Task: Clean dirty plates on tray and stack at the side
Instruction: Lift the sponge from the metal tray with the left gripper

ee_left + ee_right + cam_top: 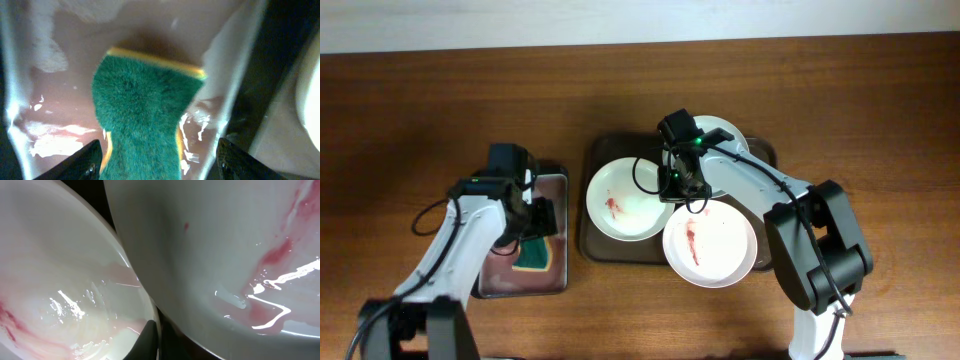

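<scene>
The dark brown tray (592,158) holds three white plates. The left plate (638,210) has a red smear and lies flat; it also shows in the right wrist view (55,270). The front right plate (720,245) has a red streak, overhangs the tray's front edge and fills part of the right wrist view (210,255). My right gripper (685,192) is shut on its rim; one finger shows (150,340), the other is hidden by the plate. The back plate (725,130) is mostly hidden by the arm. My left gripper (535,215) is open, its fingers (157,162) either side of a green sponge (142,110).
A silver-grey metal pan (560,180) stands left of the tray, with reddish water and the green sponge (533,252) in it. The wooden table (880,120) stretches to both sides. The pan's wall (235,80) is close to my left gripper's right finger.
</scene>
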Controlling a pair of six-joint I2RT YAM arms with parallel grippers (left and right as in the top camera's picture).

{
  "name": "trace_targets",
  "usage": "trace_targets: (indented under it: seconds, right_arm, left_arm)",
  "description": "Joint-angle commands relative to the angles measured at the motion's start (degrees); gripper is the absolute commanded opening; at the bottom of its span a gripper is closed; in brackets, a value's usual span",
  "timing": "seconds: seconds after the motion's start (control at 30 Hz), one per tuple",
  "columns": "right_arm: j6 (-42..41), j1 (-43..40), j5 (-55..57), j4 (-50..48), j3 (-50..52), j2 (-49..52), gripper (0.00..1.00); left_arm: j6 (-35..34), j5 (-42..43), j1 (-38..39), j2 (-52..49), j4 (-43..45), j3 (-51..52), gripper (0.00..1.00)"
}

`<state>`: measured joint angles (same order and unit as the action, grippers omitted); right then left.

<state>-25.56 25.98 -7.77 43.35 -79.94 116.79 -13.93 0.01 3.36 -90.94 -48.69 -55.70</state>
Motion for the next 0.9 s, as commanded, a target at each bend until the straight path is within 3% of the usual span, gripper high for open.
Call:
trace_targets:
  seconds: [0.0,0.03,0.1,0.23,0.5,0.63,0.77,0.87]
  right_arm:
    - [-0.46,0.17,0.57,0.22,0.15,-0.39,0.04]
    - [-0.46,0.17,0.42,0.22,0.15,-0.39,0.04]
    - [-0.46,0.17,0.28,0.48,0.15,-0.39,0.04]
    - [-0.46,0.17,0.26,0.63,0.15,-0.39,0.04]
    - [-0.44,0.17,0.28,0.81,0.15,-0.39,0.04]
    - [-0.42,0.15,0.31,0.85,0.15,-0.39,0.04]
    - [-0.2,0.15,0.31,0.83,0.15,-0.39,0.04]
    - [1.73,0.15,0.31,0.83,0.15,-0.39,0.04]
  left_arm:
    - [0.74,-1.2,-0.15,-7.76,3.43,4.0,0.46]
    - [0.74,-1.31,-0.15,-9.33,4.07,4.02,0.35]
    - [0.76,-1.29,-0.15,-12.9,6.36,4.02,0.01]
    - [0.81,-1.4,-0.15,-13.4,4.57,1.57,0.0]
    - [0.83,-5.14,-0.15,-13.4,-12.22,-15.58,0.0]
    - [2.08,-8.5,-0.15,-13.64,-8.92,-14.12,0.0]
    - [2.03,-7.02,-0.15,-13.66,0.72,-5.92,0.0]
    - [2.05,-5.2,-0.15,-13.46,-0.81,-6.45,0.0]
